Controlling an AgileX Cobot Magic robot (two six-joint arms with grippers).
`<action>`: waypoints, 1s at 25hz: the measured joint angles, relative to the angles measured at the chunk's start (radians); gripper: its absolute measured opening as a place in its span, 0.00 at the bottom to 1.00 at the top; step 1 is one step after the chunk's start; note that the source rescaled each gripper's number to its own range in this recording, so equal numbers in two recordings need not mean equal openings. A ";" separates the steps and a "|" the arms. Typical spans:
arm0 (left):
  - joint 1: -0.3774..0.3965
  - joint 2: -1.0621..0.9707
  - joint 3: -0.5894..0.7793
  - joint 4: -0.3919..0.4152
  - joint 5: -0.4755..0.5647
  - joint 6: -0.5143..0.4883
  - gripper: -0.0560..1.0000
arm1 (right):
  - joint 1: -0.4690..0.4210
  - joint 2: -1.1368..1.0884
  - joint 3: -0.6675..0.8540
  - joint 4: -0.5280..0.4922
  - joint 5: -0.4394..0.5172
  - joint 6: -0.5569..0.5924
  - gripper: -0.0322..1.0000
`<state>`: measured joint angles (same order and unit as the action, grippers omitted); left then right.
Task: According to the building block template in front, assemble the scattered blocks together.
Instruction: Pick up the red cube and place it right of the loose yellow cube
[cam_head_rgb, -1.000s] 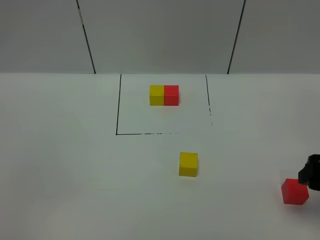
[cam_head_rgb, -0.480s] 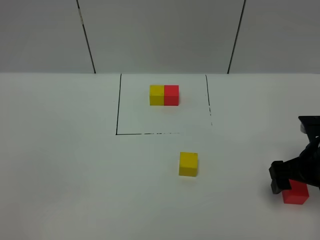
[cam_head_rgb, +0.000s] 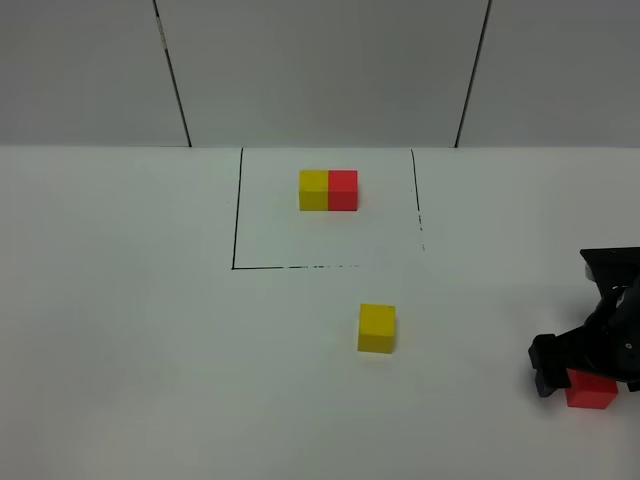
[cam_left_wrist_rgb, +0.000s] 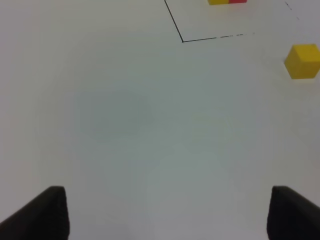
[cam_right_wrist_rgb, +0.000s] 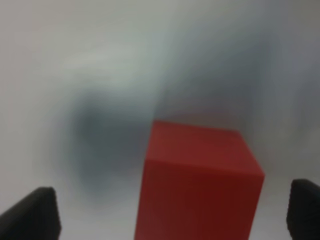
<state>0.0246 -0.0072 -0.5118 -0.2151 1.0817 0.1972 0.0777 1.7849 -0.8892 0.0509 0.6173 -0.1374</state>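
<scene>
Three black lines (cam_head_rgb: 237, 210) on the white table (cam_head_rgb: 120, 330) frame the template (cam_head_rgb: 328, 190).

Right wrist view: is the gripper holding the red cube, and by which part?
Nothing is held. The right gripper has its jaws open on either side of the matte red cube, not touching it.

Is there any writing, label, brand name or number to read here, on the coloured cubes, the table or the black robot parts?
None: no word, number, label or brand is readable in any view.
The yellow cube, the red cube and the yellow-red pair have plain faces.
The table bears only thin black lines, a drawn frame, not writing.
The right gripper shows no marking, though its own view is blurred.
</scene>
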 joint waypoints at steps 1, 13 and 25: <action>0.000 0.000 0.000 0.000 0.000 0.000 0.94 | -0.002 0.013 0.000 -0.005 -0.009 0.006 0.82; 0.000 0.000 0.000 0.000 0.000 0.001 0.94 | -0.056 0.085 -0.008 -0.015 -0.053 0.042 0.82; 0.000 0.000 0.000 0.000 0.000 0.001 0.94 | -0.064 0.089 -0.013 -0.005 -0.029 0.042 0.17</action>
<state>0.0246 -0.0072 -0.5118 -0.2151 1.0817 0.1982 0.0137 1.8743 -0.9023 0.0461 0.5888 -0.0952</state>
